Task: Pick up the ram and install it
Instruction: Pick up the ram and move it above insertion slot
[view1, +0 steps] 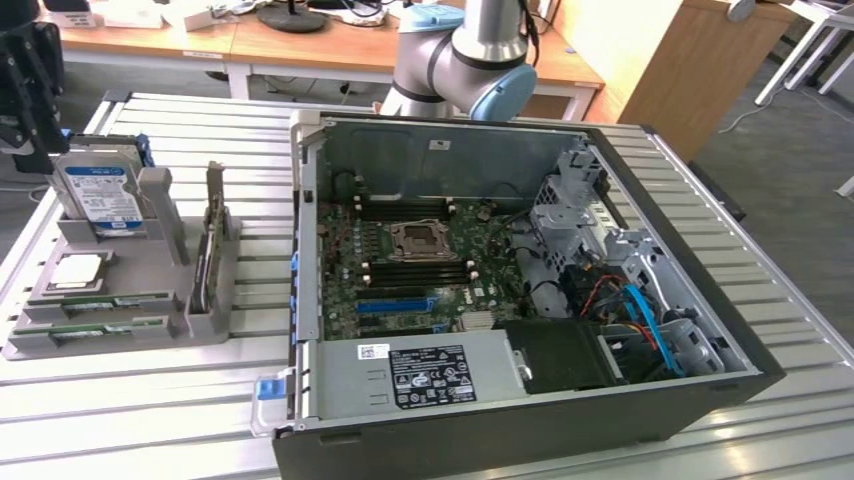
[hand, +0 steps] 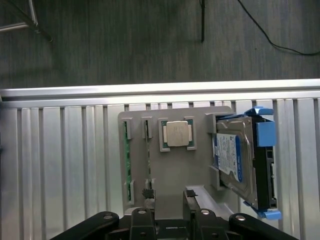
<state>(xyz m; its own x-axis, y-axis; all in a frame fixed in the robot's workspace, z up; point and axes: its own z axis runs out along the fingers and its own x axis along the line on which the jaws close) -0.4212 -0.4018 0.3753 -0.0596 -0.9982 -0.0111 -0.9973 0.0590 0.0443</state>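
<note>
Gripper: the gripper (hand: 167, 202) hangs above the edge of a grey holder (hand: 170, 170), its two dark fingers (hand: 146, 207) apart and clamped on nothing.

Ram: the ram (hand: 148, 160) stands on its thin edge in a slot of the holder, with a second green stick just beside it in the next slot. In the exterior view the ram (view1: 114, 300) is in the front part of the holder (view1: 200, 325), at the exterior view's left, well apart from the computer.

Gripper to ram: in the wrist view, one fingertip sits just over the near end of the stick closest to the processor chip (hand: 177, 133). I cannot tell whether it touches.

Holder contents: the silver processor chip (view1: 78, 270) lies flat in a square pocket between the ram and a hard drive (hand: 235, 160). The blue-labelled hard drive (view1: 100, 195) stands upright at the back.

Computer: an open computer case (view1: 534, 430) lies on its side on the slatted metal table (view1: 134, 420), with the green motherboard (view1: 400, 270) facing up.

Arm: the grey and blue arm (view1: 467, 60) rises behind the case.
</note>
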